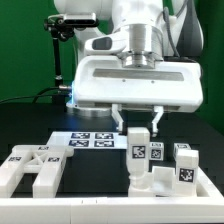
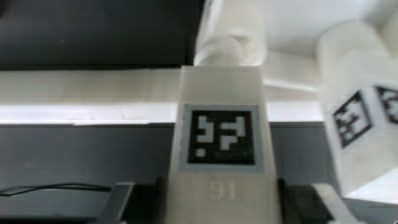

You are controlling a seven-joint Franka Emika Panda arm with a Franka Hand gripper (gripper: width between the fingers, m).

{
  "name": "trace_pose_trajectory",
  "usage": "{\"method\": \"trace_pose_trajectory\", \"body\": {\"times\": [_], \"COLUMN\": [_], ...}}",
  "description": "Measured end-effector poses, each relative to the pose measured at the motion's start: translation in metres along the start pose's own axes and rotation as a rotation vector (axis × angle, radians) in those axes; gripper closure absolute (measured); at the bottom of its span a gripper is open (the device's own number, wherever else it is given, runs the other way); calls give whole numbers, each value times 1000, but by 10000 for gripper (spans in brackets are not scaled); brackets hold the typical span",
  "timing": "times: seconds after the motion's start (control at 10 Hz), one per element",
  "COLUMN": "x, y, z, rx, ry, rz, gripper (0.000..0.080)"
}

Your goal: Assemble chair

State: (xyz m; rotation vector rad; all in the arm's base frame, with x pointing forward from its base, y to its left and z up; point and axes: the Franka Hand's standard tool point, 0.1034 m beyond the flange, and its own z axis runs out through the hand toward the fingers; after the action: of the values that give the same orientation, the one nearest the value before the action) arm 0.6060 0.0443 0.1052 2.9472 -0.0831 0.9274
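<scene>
Claw (image 1: 138,124) is closed on the top of an upright tagged chair leg (image 1: 137,153). Leg stands directly below on another white chair part, long axis vertical, beside other chair blocks (image 1: 185,166).

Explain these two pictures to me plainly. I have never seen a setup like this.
The big white machine is a robot arm building a chair from loose white parts. One picture looks on from off the arm; the other comes from a camera on its wrist. The jaws grip an upright tagged post. On the black table lie an H-shaped part, more tagged blocks and a flat marker board.
</scene>
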Motion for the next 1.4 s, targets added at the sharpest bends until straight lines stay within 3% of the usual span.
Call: {"method": "trace_pose_trajectory", "body": {"times": [0.2, 0.6, 1.4], "x": [-2, 1, 7], "y": [-8, 6, 3], "z": [1, 4, 8], "rx": [4, -15, -13], "ry": [-1, 21, 30], "rz": [-3, 5, 4], "gripper": [512, 512, 512]}}
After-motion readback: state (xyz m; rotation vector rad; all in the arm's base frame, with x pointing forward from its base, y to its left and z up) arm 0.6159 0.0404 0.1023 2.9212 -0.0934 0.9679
